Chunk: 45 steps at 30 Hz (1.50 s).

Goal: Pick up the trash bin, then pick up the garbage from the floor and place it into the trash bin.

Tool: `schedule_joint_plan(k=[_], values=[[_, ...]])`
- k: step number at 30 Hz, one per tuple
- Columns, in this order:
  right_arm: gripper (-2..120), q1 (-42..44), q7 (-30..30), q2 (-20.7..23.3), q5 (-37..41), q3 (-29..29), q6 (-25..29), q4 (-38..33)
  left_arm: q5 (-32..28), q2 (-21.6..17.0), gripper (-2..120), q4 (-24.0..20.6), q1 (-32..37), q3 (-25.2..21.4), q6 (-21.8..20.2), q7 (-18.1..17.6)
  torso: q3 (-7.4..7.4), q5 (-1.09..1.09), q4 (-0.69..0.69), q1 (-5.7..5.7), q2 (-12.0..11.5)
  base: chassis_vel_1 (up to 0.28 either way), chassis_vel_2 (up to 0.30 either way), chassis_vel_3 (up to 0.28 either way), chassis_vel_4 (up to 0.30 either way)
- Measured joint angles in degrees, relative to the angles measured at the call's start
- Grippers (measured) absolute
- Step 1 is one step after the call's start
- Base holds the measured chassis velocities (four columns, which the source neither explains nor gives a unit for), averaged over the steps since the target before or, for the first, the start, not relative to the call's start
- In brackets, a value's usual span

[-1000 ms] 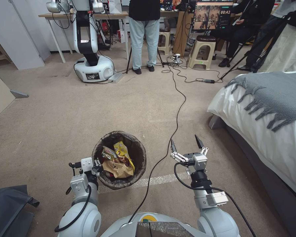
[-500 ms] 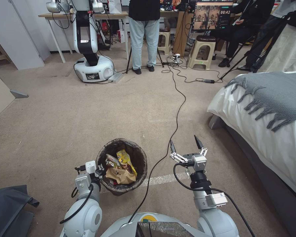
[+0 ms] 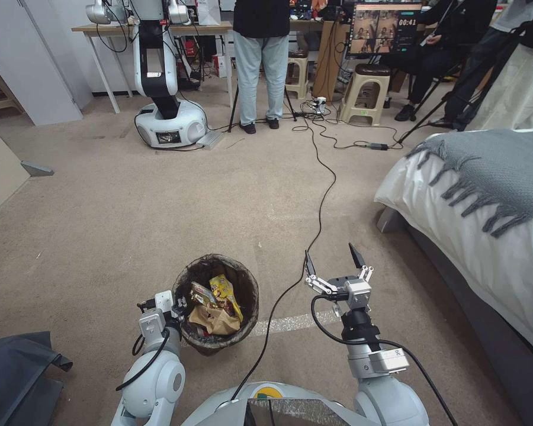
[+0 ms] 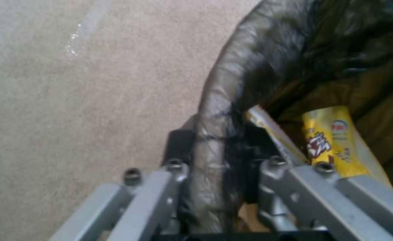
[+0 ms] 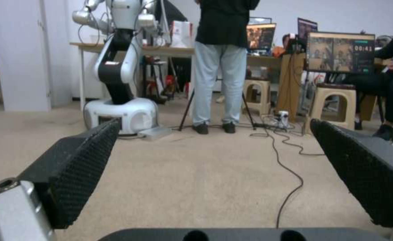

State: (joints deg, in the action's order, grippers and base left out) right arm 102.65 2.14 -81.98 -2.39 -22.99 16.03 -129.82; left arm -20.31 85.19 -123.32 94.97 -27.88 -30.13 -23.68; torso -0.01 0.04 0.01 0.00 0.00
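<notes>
Inside the trash bin (image 3: 216, 349), yellow wrappers (image 3: 222, 291) lie on a brown paper bag (image 3: 214, 319); the left gripper (image 4: 218, 157) opens around its rim, the right gripper (image 3: 331, 263) beside it gapes wide, empty.

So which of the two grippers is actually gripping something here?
Neither: the left gripper is opening around the trash bin rim, liner between its fingers. The right gripper hangs open over bare carpet.

Dark liner (image 3: 219, 266) hides the trash bin's (image 3: 210, 348) wall

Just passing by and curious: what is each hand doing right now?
Left hand: opening around the rim of the trash bin.
Right hand: open, holding nothing, above the carpet.
</notes>
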Motion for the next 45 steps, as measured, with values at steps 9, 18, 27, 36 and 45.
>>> schedule_joint_plan(k=[9, 18, 27, 36, 45], values=[[100, 0.1, -0.3, -0.2, -0.3, 0.0, 0.4, 0.1, -1.0, 0.0, 60, 0.5, -0.6, 0.1, 0.0, 0.6, 0.02, -0.05, 0.0, 0.0, 0.0, 0.0, 0.0, 0.0, 0.0], [100, 0.2, -0.5, -0.2, -0.6, 0.1, 0.7, 0.2, -0.6, 0.0, 88, -0.2, -0.6, 0.1, 0.6, 1.2, 0.01, -0.05, -0.01, 0.0, 0.0, 0.0, 0.0, 0.0, 0.0], [100, 0.3, -1.0, -0.2, -1.3, 0.3, 1.4, 0.4, 1.9, 0.0, 100, -2.6, -0.1, 0.3, 2.7, 2.4, 0.01, -0.04, -0.02, 0.0, 0.0, 0.0, 0.0, 0.0, 0.0], [100, -0.6, 1.9, -0.6, -1.0, 0.3, 0.7, 0.5, 14.5, -0.3, 100, -9.0, 4.2, 2.2, 12.4, 6.2, 0.01, -0.03, 0.0, 0.0, 0.0, 0.0, 0.0, 0.0, 0.0], [100, -1.1, 3.9, -1.4, -4.3, -1.4, 0.9, 0.9, 28.8, -1.2, 100, -10.2, 12.8, 4.9, 27.2, 8.3, 0.0, -0.03, 0.0, 0.0, 0.0, 0.0, 0.0, 0.0, 0.0]])
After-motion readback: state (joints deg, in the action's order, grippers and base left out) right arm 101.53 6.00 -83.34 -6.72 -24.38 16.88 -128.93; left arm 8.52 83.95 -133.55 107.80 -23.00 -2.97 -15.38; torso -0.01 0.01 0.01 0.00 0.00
